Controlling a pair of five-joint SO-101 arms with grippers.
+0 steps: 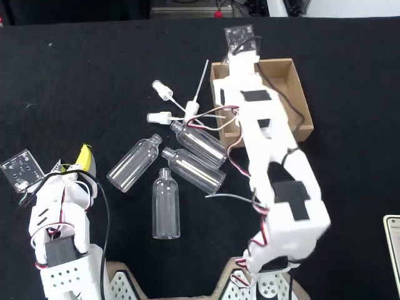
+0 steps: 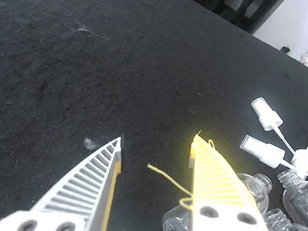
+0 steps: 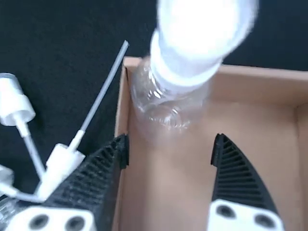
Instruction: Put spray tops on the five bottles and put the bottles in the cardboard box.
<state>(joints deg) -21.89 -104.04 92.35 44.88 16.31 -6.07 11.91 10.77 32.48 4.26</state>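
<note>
Right hand [image 3: 171,139] is wide open over the cardboard box [image 3: 269,86], gripping nothing. A capped bottle [image 3: 166,106] sits inside at the far left corner, just past the fingertips. Four bare bottles [image 1: 194,169] lie on the worktop [image 1: 75,75] left of the box, with loose spray tops [image 1: 161,90] just beyond them. Left hand [image 2: 158,139] hangs open and empty, near left.

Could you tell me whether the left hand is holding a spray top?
No, the left hand is open and empty, with the loose spray tops lying apart from it.
</note>
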